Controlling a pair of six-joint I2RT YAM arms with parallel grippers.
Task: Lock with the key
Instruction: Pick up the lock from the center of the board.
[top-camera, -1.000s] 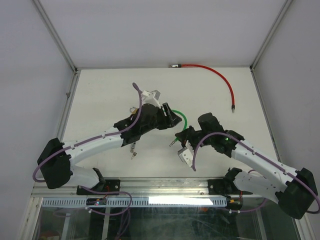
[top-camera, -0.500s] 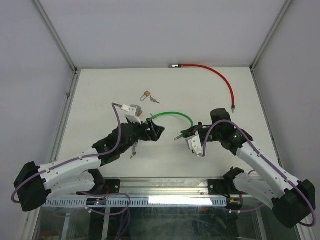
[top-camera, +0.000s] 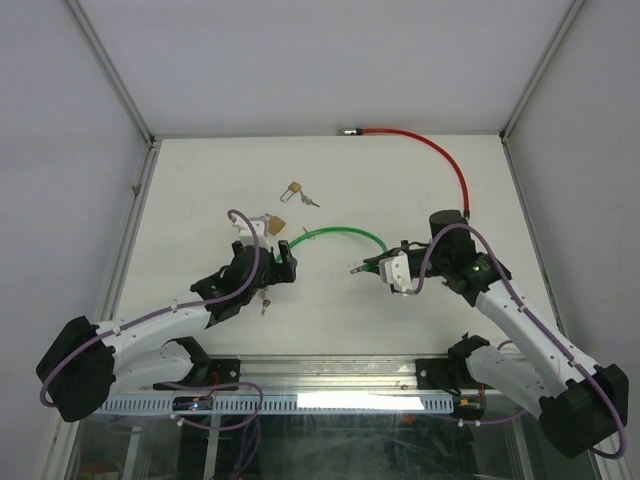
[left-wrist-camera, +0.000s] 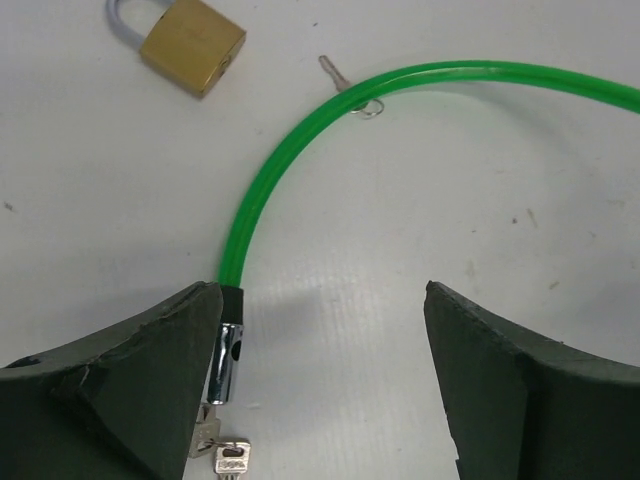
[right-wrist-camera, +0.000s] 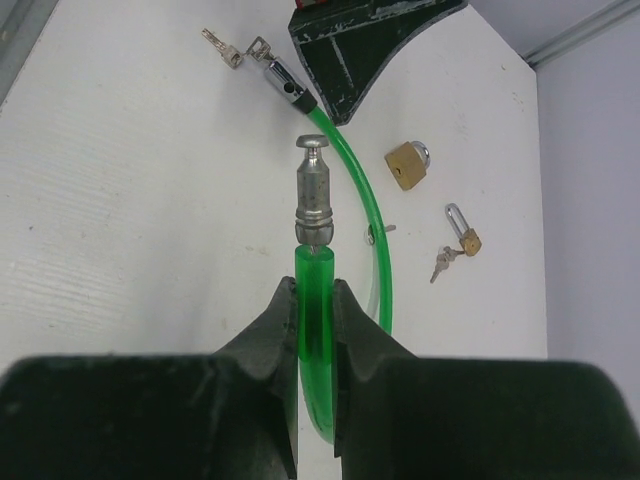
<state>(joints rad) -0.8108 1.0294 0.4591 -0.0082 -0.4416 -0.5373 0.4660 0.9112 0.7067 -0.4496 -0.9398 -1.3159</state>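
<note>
Mating the green cable's (left-wrist-camera: 300, 140) ends looks to be your step: right gripper (right-wrist-camera: 315, 300) clamped behind the pin end (right-wrist-camera: 317, 195), left gripper (left-wrist-camera: 320, 340) spread wide at the barrel end (left-wrist-camera: 229, 350), which needs gripping first.

Top view. The arched cable (top-camera: 340, 232) has one end between my right gripper's (top-camera: 383, 268) fingers and the other beside my left gripper (top-camera: 284, 262). From my left gripper, the near padlock (top-camera: 277, 226) lies at 12 o'clock, the far padlock (top-camera: 295, 188) beyond it, and the key bunch (top-camera: 265, 303) at 7 o'clock. The long cable (top-camera: 440, 155) lies at 1 o'clock of my right gripper.
</note>
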